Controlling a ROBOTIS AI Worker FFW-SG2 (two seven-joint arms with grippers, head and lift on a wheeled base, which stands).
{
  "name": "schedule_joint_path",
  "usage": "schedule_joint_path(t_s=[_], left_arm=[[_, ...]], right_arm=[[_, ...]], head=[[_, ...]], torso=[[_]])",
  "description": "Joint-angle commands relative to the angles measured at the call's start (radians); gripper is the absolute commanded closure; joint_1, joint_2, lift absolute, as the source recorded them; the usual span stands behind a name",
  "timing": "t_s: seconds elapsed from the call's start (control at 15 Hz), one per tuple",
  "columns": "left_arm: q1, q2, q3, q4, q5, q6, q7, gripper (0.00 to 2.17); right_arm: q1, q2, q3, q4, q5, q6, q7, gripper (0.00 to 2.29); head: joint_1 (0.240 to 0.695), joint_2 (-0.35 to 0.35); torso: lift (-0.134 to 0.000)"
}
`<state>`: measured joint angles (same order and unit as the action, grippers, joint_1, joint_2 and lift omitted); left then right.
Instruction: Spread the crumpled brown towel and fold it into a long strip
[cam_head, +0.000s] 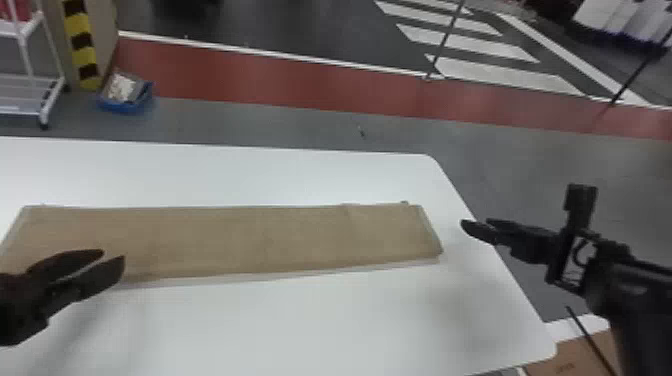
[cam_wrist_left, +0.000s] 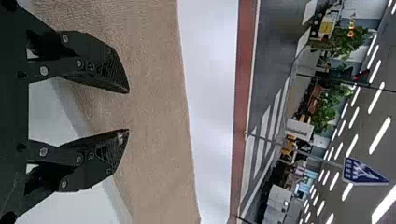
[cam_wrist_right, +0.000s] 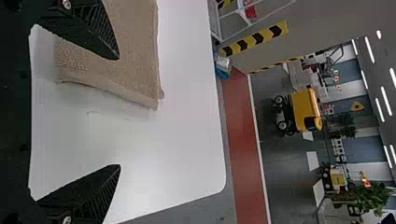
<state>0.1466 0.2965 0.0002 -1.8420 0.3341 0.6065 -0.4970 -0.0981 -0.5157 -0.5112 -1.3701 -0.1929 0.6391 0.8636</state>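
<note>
The brown towel (cam_head: 240, 237) lies flat on the white table as a long folded strip running left to right, its left end partly behind my left arm. My left gripper (cam_head: 114, 256) is open over the strip's near left part; in the left wrist view the towel (cam_wrist_left: 154, 93) lies beyond the open left gripper (cam_wrist_left: 128, 111), nothing between its fingers. My right gripper (cam_head: 475, 225) is off the strip's right end, above the table's right edge. In the right wrist view the right gripper (cam_wrist_right: 118, 112) stands wide open, with the towel's end (cam_wrist_right: 135, 60) lying beyond one finger.
The white table (cam_head: 320, 320) has its right edge below my right gripper. A brown box (cam_head: 585, 355) stands beside the table's near right corner. Farther off on the floor are a blue bin (cam_head: 125, 95) and a white rack (cam_head: 30, 80).
</note>
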Motion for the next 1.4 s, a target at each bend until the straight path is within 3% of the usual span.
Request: schedule_joint_path(t_s=[0.0,0.2,0.6,0.8,1.0,1.33], left_arm=[[-0.001,0.01,0.021,-0.043,0.033,0.019,0.0,0.14],[-0.087,0.041,0.044,-0.002,0.028,0.031,0.014,0.13],[-0.311,0.092,0.075,0.185,0.023,0.243,0.0,0.14],[-0.378,0.096,0.075,0.279,0.031,0.381,-0.002,0.14],[-0.418,0.096,0.098,0.357,0.062,0.418,-0.035,0.15],[-0.426,0.102,0.093,0.365,0.043,0.439,-0.029,0.15]], right_arm=[[-0.045,0.02,0.027,-0.001,0.003,0.008,-0.001,0.06],[-0.127,0.037,0.091,0.049,0.044,0.008,-0.005,0.07],[-0.253,0.039,0.208,0.149,0.173,0.097,0.037,0.08],[-0.299,0.036,0.211,0.232,0.219,0.097,0.08,0.09],[-0.301,0.026,0.211,0.266,0.222,0.078,0.106,0.09],[-0.302,0.011,0.211,0.322,0.219,-0.002,0.134,0.09]], head=[[0.695,-0.35],[0.695,-0.344],[0.695,-0.204],[0.695,-0.174],[0.695,-0.167],[0.695,-0.167]], torso=[[-0.123],[-0.123],[-0.123],[-0.123],[-0.123],[-0.123]])
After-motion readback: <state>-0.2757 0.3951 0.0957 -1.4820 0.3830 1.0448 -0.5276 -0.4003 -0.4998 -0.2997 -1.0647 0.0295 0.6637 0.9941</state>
